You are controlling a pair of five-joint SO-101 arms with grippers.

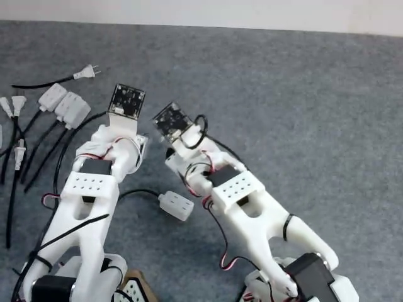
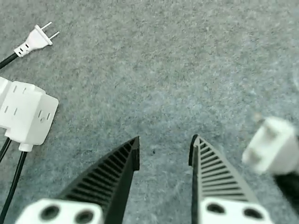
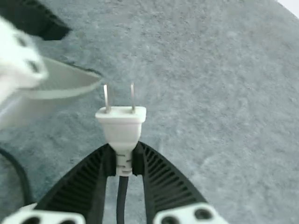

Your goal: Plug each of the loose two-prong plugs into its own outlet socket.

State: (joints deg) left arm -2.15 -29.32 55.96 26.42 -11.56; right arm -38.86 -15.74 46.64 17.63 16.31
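A two-prong plug (image 3: 120, 120) is clamped at its neck between the fingers of the right gripper (image 3: 124, 150), prongs pointing away (its cord runs back between them). The left gripper (image 2: 163, 140) is poised over the grey worktop (image 2: 187, 56), fingers spread. An outlet block (image 2: 29, 112) and a loose plug (image 2: 36, 39) are seen lying nearby.

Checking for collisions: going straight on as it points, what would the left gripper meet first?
Likely the bare carpet; nothing lies ahead of the left gripper, whose jaws stand open. Depth is unclear.
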